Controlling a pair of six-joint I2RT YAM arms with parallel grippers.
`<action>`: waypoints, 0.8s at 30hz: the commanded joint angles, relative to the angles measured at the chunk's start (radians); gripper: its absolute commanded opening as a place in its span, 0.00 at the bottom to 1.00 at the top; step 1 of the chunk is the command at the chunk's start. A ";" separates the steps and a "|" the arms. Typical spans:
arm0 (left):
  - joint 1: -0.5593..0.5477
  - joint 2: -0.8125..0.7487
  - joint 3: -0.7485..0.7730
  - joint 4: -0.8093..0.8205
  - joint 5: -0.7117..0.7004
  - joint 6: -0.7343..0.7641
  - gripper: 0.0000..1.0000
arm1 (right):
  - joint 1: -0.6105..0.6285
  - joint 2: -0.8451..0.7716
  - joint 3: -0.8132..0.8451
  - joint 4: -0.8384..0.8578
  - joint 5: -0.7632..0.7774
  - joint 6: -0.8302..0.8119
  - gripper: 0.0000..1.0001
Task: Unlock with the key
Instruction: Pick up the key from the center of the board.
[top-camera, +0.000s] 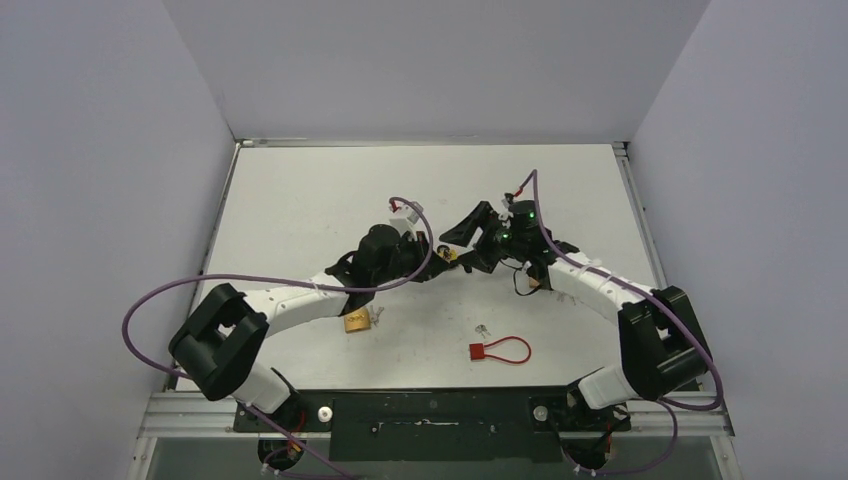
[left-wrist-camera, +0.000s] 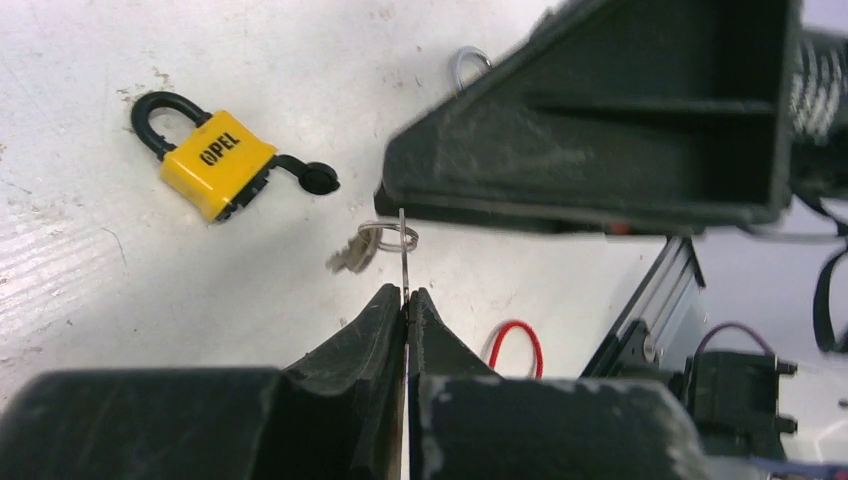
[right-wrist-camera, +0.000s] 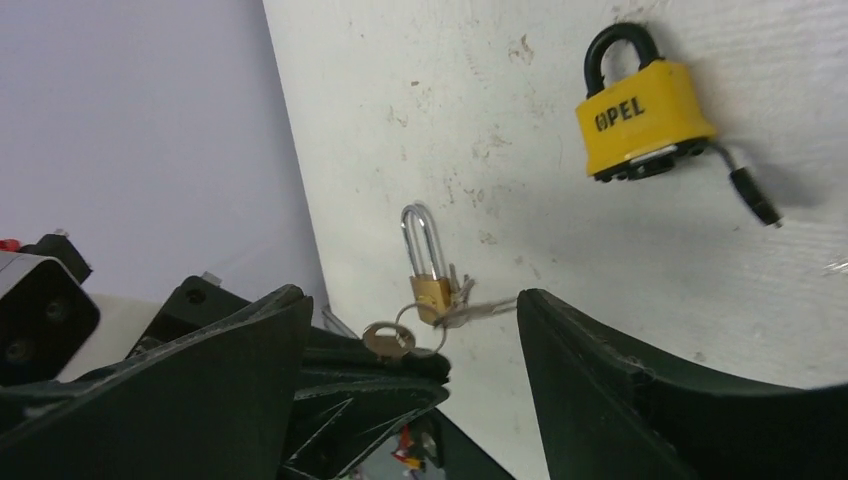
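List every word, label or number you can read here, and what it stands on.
"OPEL": black print on the yellow padlock, readable in both wrist views.
Brass padlock: no marking can be made out.
Keys: nothing can be made out.
Red tag: too small to read.

Cable lock (top-camera: 500, 350) on table (top-camera: 300, 190), right of padlock (top-camera: 357, 322)

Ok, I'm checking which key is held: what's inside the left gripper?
A thin key, seen edge-on, sticks out of the shut left gripper, with a ring and a second key attached. The fingers cover its clamped end.
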 joint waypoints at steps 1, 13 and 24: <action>0.001 -0.105 0.085 -0.153 0.138 0.204 0.00 | -0.067 -0.124 0.058 0.043 -0.073 -0.311 0.78; 0.008 -0.248 0.323 -0.772 0.421 0.658 0.00 | -0.038 -0.318 -0.022 0.288 -0.552 -0.692 0.87; 0.007 -0.255 0.452 -1.086 0.526 0.898 0.00 | 0.080 -0.320 0.008 0.156 -0.690 -0.865 0.64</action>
